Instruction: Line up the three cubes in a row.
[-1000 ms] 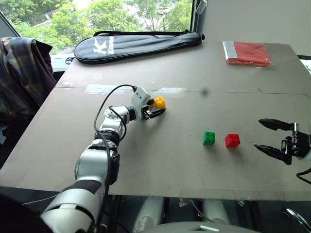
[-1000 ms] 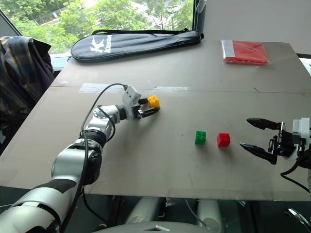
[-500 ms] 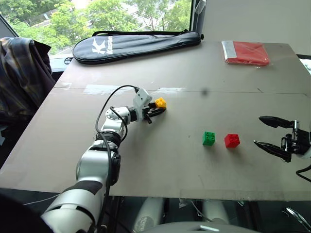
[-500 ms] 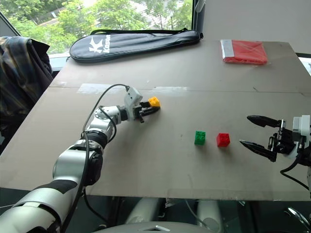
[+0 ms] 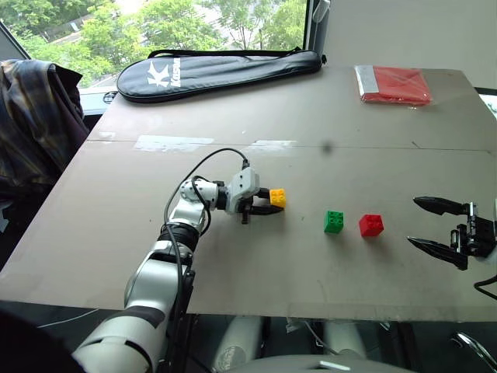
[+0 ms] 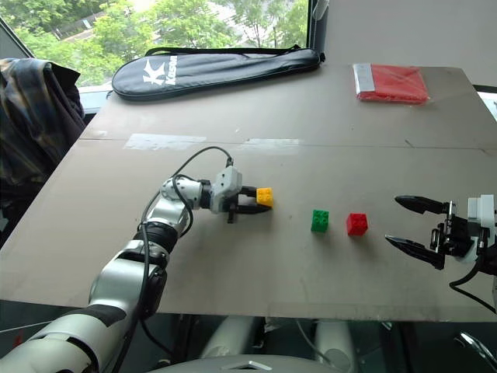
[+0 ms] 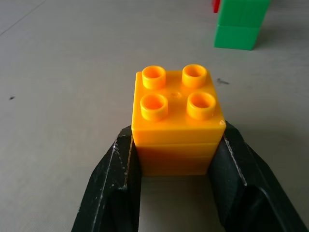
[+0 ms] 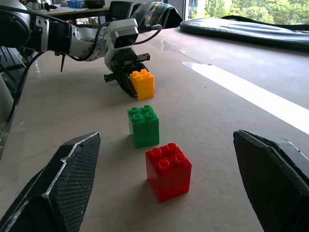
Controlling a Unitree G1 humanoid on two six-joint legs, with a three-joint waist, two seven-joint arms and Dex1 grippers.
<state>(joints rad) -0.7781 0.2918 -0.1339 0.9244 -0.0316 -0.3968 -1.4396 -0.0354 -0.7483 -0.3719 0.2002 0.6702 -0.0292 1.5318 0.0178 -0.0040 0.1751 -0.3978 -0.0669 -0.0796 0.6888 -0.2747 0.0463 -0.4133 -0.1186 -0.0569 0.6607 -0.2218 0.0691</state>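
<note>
A grey table (image 5: 256, 264) carries a long black racket bag (image 5: 217, 71) at its far edge and a flat red packet (image 5: 394, 85) at the far right corner, with a plaid cloth (image 5: 35, 116) draped just off its left side. Over the right edge the right gripper (image 5: 435, 227) hangs with its two black fingers spread wide and nothing between them, pointing toward the cubes; the left gripper (image 5: 272, 203) is clamped on the yellow cube (image 5: 277, 197), its fingers (image 7: 116, 179) pressed to both sides. That cube sits studs up, left of the green cube (image 5: 335, 221), with the red cube (image 5: 371, 224) just beside the green one on its right
</note>
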